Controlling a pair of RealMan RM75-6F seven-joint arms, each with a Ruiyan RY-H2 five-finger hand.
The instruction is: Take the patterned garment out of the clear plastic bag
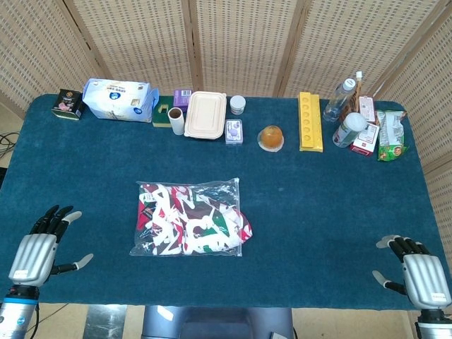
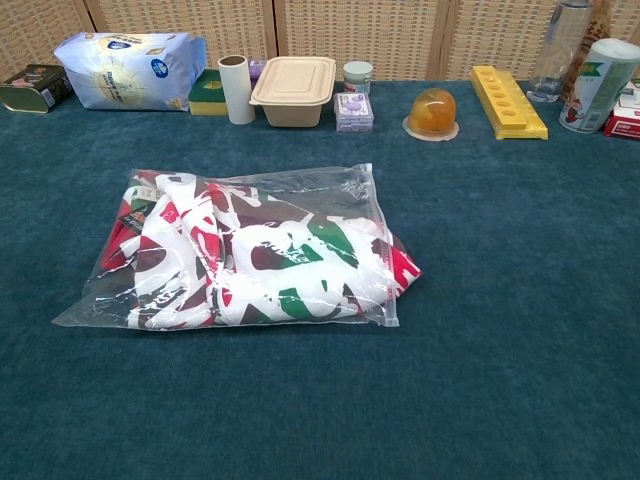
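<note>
Bright, even light, soft shadows, sharp focus; bag glare perhaps faint.

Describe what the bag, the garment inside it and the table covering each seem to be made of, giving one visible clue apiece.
Bag: thin clear plastic film, glossy; it shows glare and wrinkles.
Garment: probably soft printed fabric; it lies in folds.
Table covering: apparently matte teal felt or short-pile cloth; no shine.

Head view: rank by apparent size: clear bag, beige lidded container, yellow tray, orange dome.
1. clear bag
2. beige lidded container
3. yellow tray
4. orange dome

Container versus tray is fairly close; the tray is longer but narrow.
</note>
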